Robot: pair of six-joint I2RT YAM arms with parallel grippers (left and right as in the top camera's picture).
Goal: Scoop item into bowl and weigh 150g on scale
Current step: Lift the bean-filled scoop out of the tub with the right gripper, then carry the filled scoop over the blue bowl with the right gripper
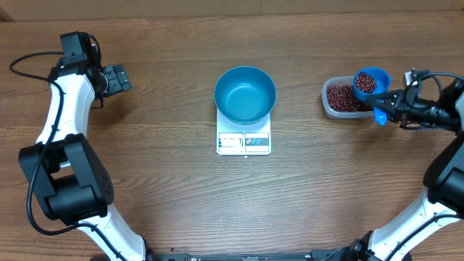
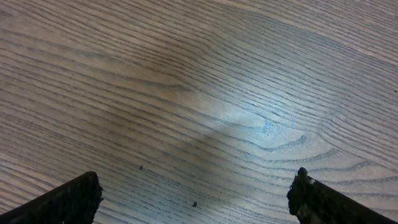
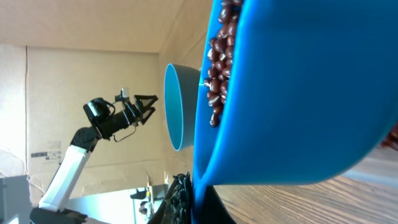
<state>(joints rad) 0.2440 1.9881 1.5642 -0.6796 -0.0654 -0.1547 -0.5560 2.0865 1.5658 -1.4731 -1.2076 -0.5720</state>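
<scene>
- Right wrist view is showing mostly the blue scoop [image 3: 298, 93], cropped, handle hidden; the right gripper [image 1: 391, 107] is clamping it above the tub [image 1: 335, 101] near the table's [image 1: 145, 181] right edge.
- Labels on the one scale [image 1: 243, 143] are blurring, unreadable.
- One bowl [image 1: 245, 94] is sitting on it mid-table; beans [image 1: 365, 83], uncountable, are filling scoop and tub.
- Left gripper [image 2: 196, 199] is hovering, fingers wide apart, empty.

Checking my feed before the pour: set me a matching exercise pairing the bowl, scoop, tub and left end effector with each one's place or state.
1. bowl
2. scoop
3. tub
4. left end effector

A. open, over bare table
B. empty, on the scale
C. gripped by the right end effector, loaded with beans
D. on the table, beans inside

Pairs: 1-B, 2-C, 3-D, 4-A
</scene>
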